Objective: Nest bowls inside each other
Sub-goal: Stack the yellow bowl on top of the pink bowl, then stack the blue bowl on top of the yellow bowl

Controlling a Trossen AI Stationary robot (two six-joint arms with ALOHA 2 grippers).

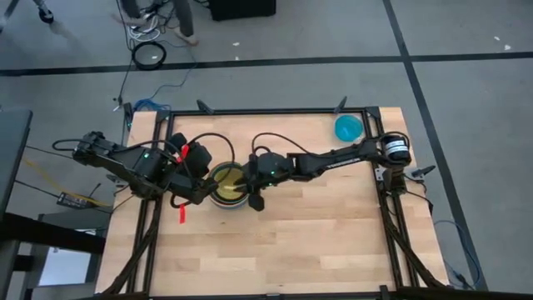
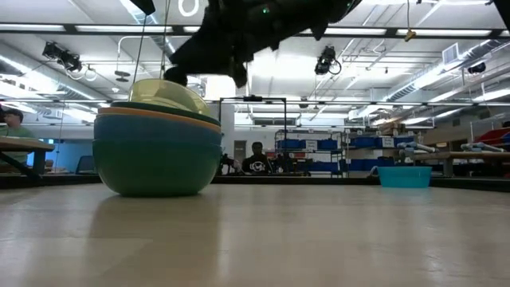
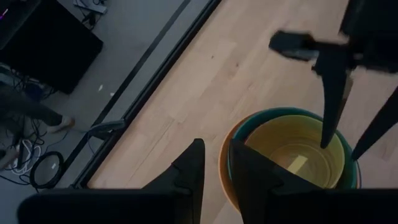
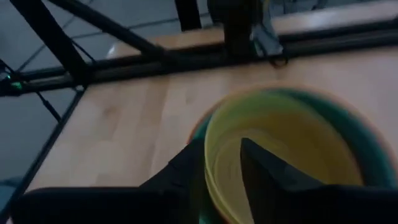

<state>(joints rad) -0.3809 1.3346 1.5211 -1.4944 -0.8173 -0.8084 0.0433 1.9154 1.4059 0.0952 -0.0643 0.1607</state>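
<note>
**Nearly nested: yellow bowl dropping into the stack**

Now my right hand (image 1: 250,185) parts narrowly around the round yellow plastic bowl (image 1: 225,182), tilted in the teal-and-orange stack. Left hand (image 1: 202,193) waits alongside, narrowly apart, empty. Next I'd fetch the cyan bowl (image 1: 348,127) from the tabletop's (image 1: 316,242) far corner.

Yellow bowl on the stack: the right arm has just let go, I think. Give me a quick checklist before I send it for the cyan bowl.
1. Right gripper released: ok; its fingers stand apart, straddling the yellow bowl's rim.
2. Yellow bowl seated in the stack: not ok; in the low view it sits tilted and proud of the rims below.
3. Left gripper clear of the stack: ok; it hangs open beside the stack's rim, holding nothing.
4. Cyan bowl free to pick: ok; it stands alone, upright, at the table's far right corner.
5. Path to it clear: ok; bare wood between.
</note>
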